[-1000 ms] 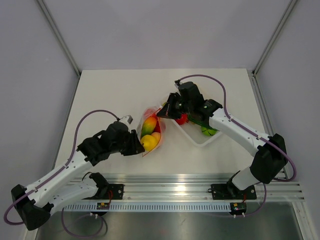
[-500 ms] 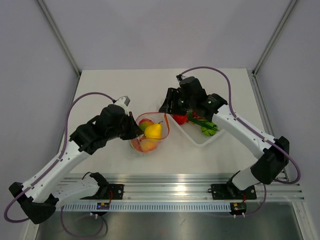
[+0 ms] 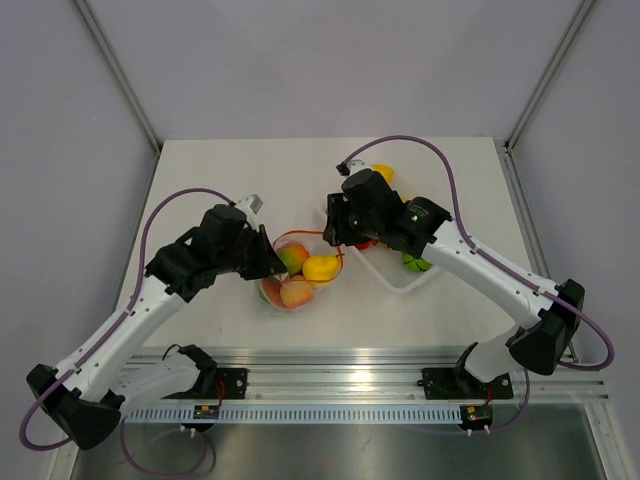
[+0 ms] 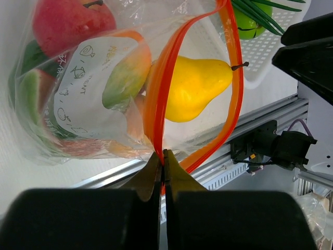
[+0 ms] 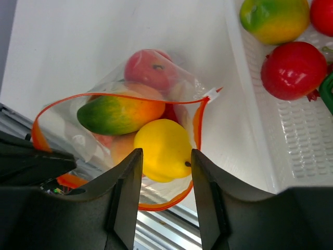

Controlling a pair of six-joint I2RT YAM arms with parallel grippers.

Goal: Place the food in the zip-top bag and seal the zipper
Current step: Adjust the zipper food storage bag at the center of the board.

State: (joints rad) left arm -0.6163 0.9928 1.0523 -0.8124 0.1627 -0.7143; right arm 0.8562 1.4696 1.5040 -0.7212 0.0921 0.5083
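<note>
The zip-top bag (image 3: 272, 292) lies on the table with its mouth open. Its orange-red zipper (image 4: 234, 88) forms a wide loop. Inside are a yellow pear (image 3: 322, 267), a green-orange mango (image 3: 292, 258), a red apple (image 5: 151, 67) and more food. My left gripper (image 3: 270, 264) is shut on the zipper strip at the bag's left rim; the left wrist view shows it (image 4: 162, 158) pinching the strip. My right gripper (image 3: 335, 232) is open and empty above the bag's right side; in the right wrist view it (image 5: 165, 154) frames the pear (image 5: 158, 148) below.
A white tray (image 3: 400, 286) stands right of the bag under my right arm. It holds a green fruit (image 3: 415, 262), a red fruit (image 5: 294, 70) and a green-yellow fruit (image 5: 274, 18). A yellow piece (image 3: 382, 172) shows behind my right wrist. The rail (image 3: 380, 360) runs along the near edge.
The bag has gone from hanging tilted and narrow to resting with its mouth spread wide. My left gripper moved up and away from the rail with the rim. The right gripper swung over the mouth.
</note>
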